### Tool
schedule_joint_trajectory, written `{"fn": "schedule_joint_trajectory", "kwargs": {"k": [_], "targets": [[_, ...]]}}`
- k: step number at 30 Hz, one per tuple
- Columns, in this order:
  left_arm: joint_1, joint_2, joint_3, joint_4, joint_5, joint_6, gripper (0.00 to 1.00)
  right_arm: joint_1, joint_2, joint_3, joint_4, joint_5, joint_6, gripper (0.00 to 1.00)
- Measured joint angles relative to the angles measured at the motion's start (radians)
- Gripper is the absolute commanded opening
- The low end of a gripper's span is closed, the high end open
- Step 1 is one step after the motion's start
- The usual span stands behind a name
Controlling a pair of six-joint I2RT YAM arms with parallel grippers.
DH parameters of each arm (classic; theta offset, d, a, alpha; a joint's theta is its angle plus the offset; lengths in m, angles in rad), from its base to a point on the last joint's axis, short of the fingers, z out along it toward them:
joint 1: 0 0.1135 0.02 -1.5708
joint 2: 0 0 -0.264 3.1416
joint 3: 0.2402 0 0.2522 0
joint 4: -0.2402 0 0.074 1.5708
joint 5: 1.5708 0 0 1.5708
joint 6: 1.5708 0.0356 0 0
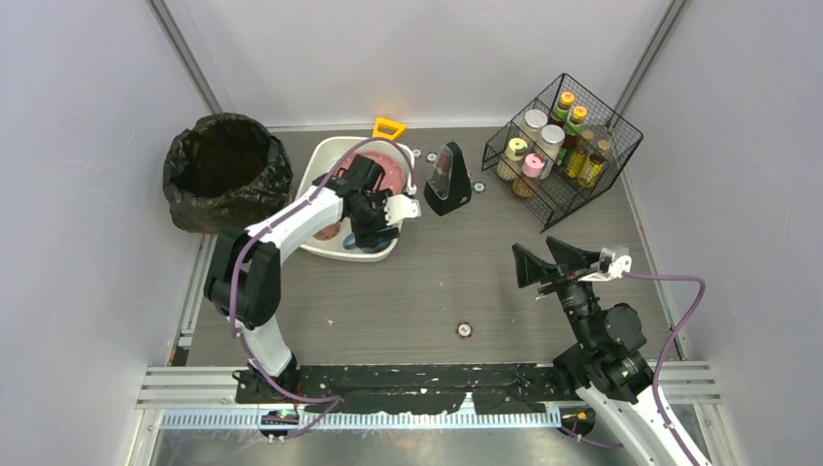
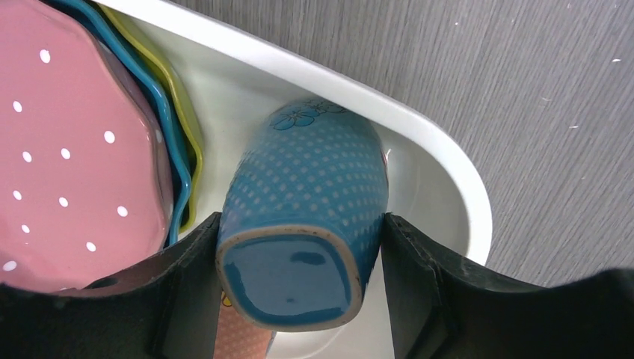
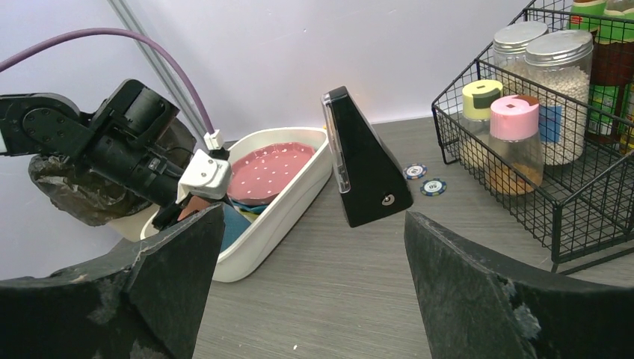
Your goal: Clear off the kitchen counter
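We see the left gripper (image 1: 372, 236) reaching across the table (image 1: 437, 282) and lowered into the near end of a white tub (image 1: 307, 175), right over a blue object (image 1: 361, 249) — a pink plate (image 1: 391, 173) lies further back in the same tub. A yellow handle (image 1: 389, 127) pokes up behind the tub's far rim. Left of the tub stands a black bin bag (image 1: 225, 173), its mouth open. Just right of the tub a black wedge-shaped object (image 1: 446, 181) stands upright, and in the far right corner a wire basket (image 1: 565, 150) holds jars and bottles. The right gripper (image 1: 545, 264) hovers over the near right part of the table — fingers spread wide.
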Motion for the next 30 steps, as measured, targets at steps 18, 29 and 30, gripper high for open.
{"fn": "schedule_joint_trajectory", "kwargs": {"k": [18,29,30], "targets": [[-0.005,-0.078,0.034,-0.069,0.003,0.003,1.00,0.000,0.000,0.011,-0.022,0.010,-0.005,0.95],[-0.086,-0.533,0.100,-0.048,-0.017,-0.194,1.00,0.000,0.000,0.161,-0.165,0.126,-0.014,0.95],[-0.091,-0.563,0.098,-0.044,-0.025,-0.222,0.99,0.000,0.000,0.176,-0.181,0.142,-0.017,0.95]]}}
